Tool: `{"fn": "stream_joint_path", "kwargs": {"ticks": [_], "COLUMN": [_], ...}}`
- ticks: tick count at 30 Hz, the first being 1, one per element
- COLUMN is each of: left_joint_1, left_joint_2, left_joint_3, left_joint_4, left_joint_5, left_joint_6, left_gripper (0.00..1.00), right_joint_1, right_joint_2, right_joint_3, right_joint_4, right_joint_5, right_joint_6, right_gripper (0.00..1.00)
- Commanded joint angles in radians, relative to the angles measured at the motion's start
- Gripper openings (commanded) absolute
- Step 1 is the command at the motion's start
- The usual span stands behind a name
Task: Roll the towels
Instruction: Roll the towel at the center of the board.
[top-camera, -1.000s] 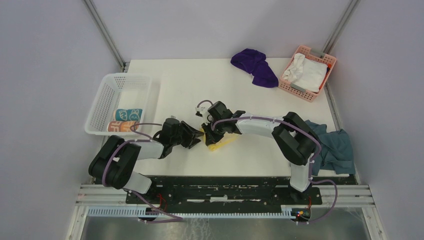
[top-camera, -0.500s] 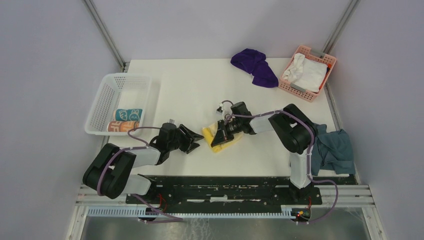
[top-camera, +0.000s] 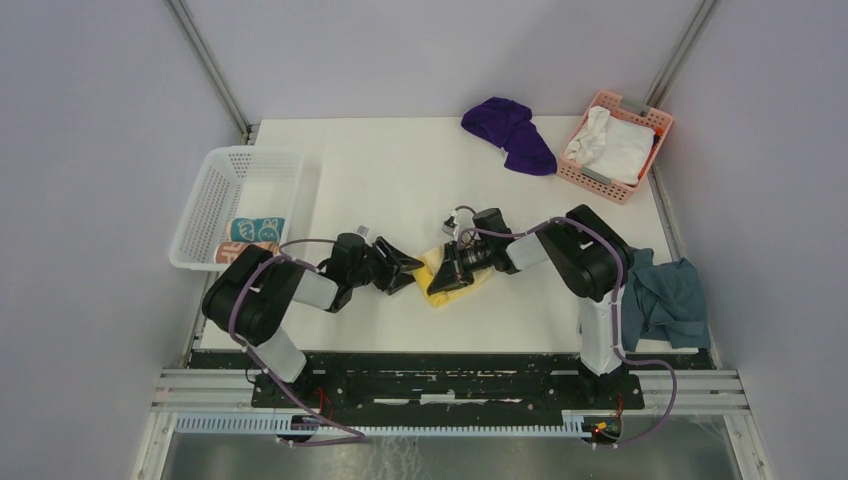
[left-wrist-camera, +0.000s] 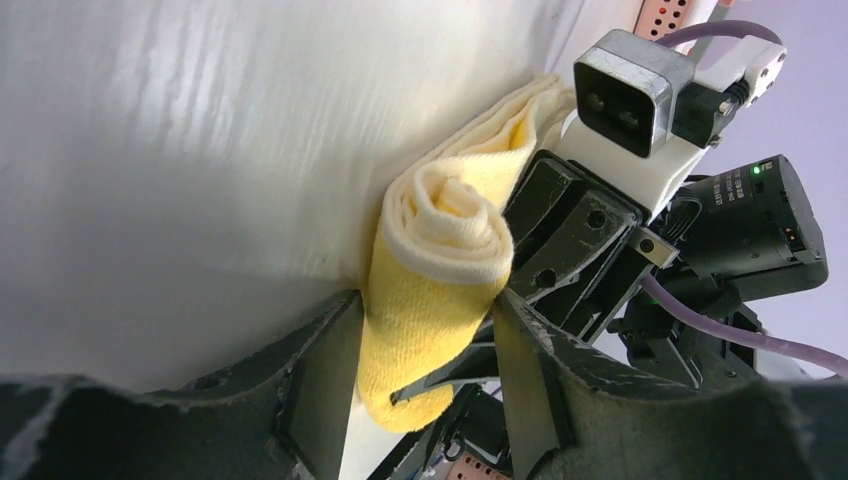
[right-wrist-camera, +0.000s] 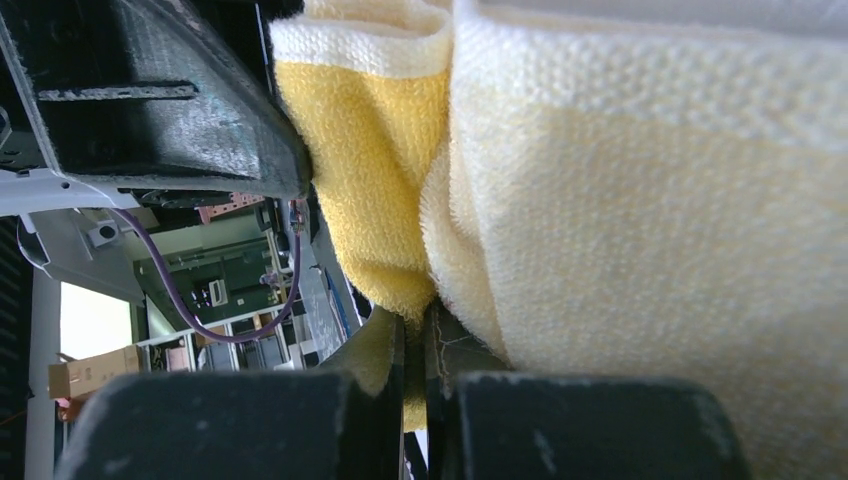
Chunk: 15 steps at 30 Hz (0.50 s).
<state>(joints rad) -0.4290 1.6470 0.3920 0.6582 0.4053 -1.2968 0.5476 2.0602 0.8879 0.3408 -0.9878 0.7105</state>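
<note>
A pale yellow towel (top-camera: 437, 278), partly rolled, lies at the table's near middle. My left gripper (top-camera: 403, 270) reaches it from the left. In the left wrist view the roll's end (left-wrist-camera: 440, 290) sits between the fingers (left-wrist-camera: 320, 390), touching both, and my left gripper (left-wrist-camera: 425, 300) is closing on it. My right gripper (top-camera: 452, 272) comes from the right and is shut on a thin fold of the same towel (right-wrist-camera: 620, 180), pinched at my right gripper (right-wrist-camera: 415, 325). A deep purple towel (top-camera: 510, 135) lies crumpled at the back. Rolled teal (top-camera: 256, 229) and peach-orange (top-camera: 245, 252) towels lie in the white basket (top-camera: 215, 180).
A pink basket (top-camera: 655, 125) with a white cloth (top-camera: 615, 145) stands at the back right. A dull blue-grey cloth (top-camera: 670, 295) hangs over the table's right edge beside the right arm's base.
My left gripper drew back from the yellow towel, then moved right again and began closing round the roll's end. My right gripper shifted right with the towel's fold held.
</note>
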Motion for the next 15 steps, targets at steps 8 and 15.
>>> {"fn": "stream_joint_path", "kwargs": {"ticks": [8, 15], "left_joint_1": [-0.023, -0.055], "left_joint_2": [0.173, -0.027], "left_joint_3": [0.005, 0.018], "left_joint_4": [0.069, -0.203], "left_joint_5": [-0.043, -0.217], "left_joint_6": [0.034, 0.071], "left_gripper": [0.31, 0.03], "right_joint_1": [-0.007, 0.058], "right_joint_2": [-0.001, -0.218], "right_joint_3": [-0.024, 0.008], "right_joint_4": [-0.185, -0.4], "right_joint_5": [0.15, 0.345], "right_joint_6": [-0.131, -0.29], "right_gripper": [0.12, 0.3]}}
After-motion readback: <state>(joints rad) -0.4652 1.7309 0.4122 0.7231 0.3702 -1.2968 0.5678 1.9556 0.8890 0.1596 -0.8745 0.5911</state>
